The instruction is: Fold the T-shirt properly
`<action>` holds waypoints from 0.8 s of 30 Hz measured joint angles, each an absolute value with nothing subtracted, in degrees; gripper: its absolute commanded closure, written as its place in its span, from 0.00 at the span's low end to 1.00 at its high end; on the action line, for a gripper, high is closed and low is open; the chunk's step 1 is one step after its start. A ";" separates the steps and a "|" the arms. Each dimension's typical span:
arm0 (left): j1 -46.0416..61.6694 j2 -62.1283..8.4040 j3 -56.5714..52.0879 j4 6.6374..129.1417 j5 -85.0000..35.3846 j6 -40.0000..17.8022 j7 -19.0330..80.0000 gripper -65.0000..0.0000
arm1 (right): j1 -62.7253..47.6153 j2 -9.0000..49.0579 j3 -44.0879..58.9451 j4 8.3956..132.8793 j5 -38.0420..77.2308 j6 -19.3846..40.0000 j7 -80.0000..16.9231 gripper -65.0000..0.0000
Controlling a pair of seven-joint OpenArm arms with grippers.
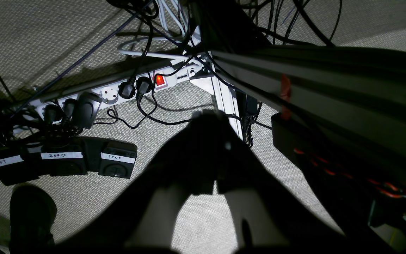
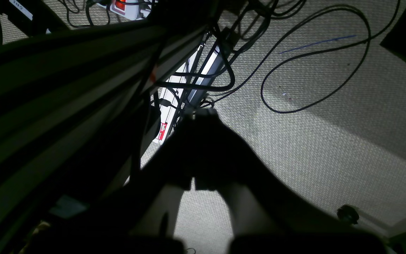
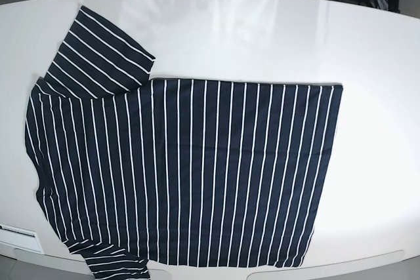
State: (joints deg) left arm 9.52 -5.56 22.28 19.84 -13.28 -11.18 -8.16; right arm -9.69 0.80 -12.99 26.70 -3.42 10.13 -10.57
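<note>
The T-shirt [image 3: 197, 168], dark navy with thin white stripes, lies spread flat on the white table [image 3: 262, 31] in the base view. One sleeve points to the upper left and the other reaches the front edge at lower left. Its straight hem is on the right. Parts of both arms appear at the top edge of the base view. In the left wrist view my left gripper [image 1: 210, 118] hangs beside the table over carpeted floor, a dark silhouette with its jaws together and nothing between them. My right gripper [image 2: 204, 113] hangs the same way in the right wrist view, shut and empty.
Below the left gripper lie a white power strip [image 1: 118, 91] with a lit red switch, foot pedals [image 1: 62, 160] labelled START, ZERO and STOP, and a dark shoe [image 1: 30, 211]. Loose black cables [image 2: 315, 53] loop over the carpet. An aluminium frame leg [image 1: 224, 98] stands close by.
</note>
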 measured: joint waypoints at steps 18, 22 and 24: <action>9.50 -5.58 22.28 19.92 -13.30 -11.18 -6.46 1.00 | -9.67 0.80 -12.99 26.70 -3.42 10.13 -10.59 1.00; 9.89 -5.91 22.28 21.30 -13.26 -11.38 -0.91 1.00 | -10.50 0.82 -12.97 27.14 -3.40 10.11 -14.09 1.00; 11.18 -6.81 22.28 22.98 -12.97 -11.86 -0.73 1.00 | -12.78 1.15 -12.97 28.38 -3.38 10.13 -14.11 1.00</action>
State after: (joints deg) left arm 11.18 -6.81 22.28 22.98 -12.97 -11.86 -0.73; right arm -12.78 1.15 -12.97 28.38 -3.38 10.13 -14.11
